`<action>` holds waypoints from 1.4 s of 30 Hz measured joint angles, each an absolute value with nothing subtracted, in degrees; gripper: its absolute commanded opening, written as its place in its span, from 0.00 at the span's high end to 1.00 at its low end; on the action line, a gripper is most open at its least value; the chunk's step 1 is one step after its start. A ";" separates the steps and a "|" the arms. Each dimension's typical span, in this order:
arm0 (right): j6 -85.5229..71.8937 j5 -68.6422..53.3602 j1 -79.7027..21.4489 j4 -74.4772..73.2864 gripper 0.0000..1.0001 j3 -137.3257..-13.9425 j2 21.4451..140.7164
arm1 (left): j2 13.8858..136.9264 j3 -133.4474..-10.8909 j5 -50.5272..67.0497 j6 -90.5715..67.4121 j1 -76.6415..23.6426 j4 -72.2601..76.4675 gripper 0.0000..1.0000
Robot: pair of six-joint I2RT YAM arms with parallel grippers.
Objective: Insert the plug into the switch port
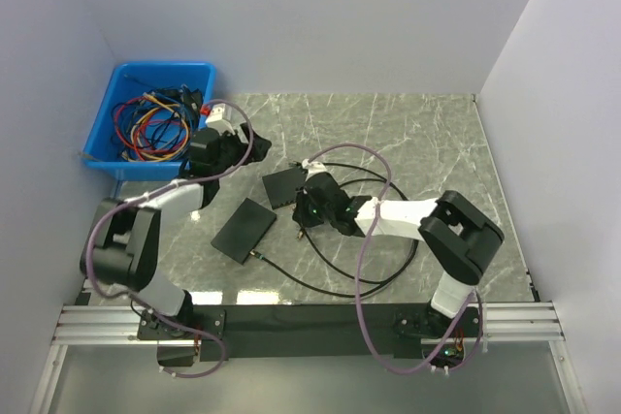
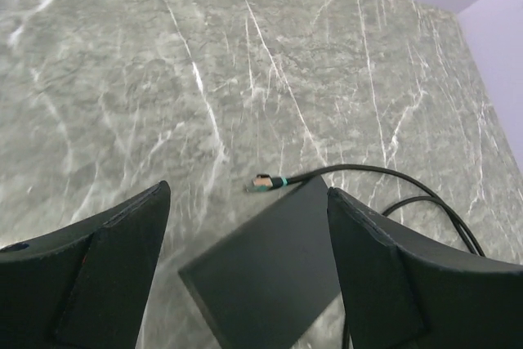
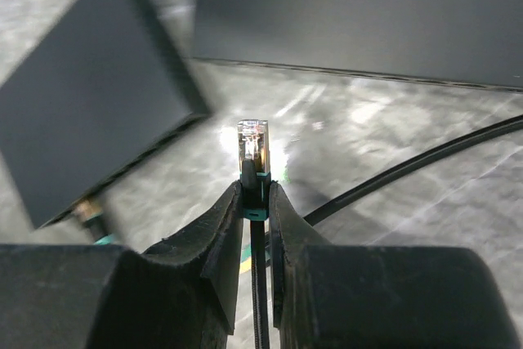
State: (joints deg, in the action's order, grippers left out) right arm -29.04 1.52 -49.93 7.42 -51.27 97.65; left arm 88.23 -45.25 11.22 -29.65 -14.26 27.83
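Clear plug (image 3: 252, 146), teal boot, gripped; black switch (image 3: 359, 14) ahead.

Grey marble tbl (image 1: 417, 133), white walls (image 1: 340, 16) 3 sides.

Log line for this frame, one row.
right fingers: shut on plug | plug: short of switch, not inserted | left fingers: open, empty

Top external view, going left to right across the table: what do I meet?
blue bin → left hand → right hand, pinching the plug → right arm's elbow
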 measured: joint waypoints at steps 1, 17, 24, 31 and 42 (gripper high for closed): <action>-29.26 1.10 -49.28 7.62 1.00 -51.31 98.56 | 89.97 -46.00 12.01 -29.63 -14.02 28.77 0.18; -31.09 -1.04 -41.93 10.74 1.00 -51.64 102.37 | 108.60 -50.17 23.09 -32.82 -12.34 38.76 0.22; -31.70 -1.67 -40.62 11.49 1.00 -53.78 104.55 | 109.56 -50.17 26.09 -34.39 -12.34 40.64 0.23; -31.33 -1.17 -39.92 9.30 1.00 -58.92 107.63 | 109.67 -49.54 28.12 -36.23 -12.34 42.78 0.24; -26.74 1.74 -39.92 5.63 1.00 -63.77 109.95 | 109.21 -45.54 28.23 -37.60 -12.16 46.09 0.25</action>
State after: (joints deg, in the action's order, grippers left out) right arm -26.74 1.74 -39.92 5.63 -63.77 109.95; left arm 109.21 -45.54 28.23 -37.60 -12.16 46.09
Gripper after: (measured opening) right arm 0.216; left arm 0.753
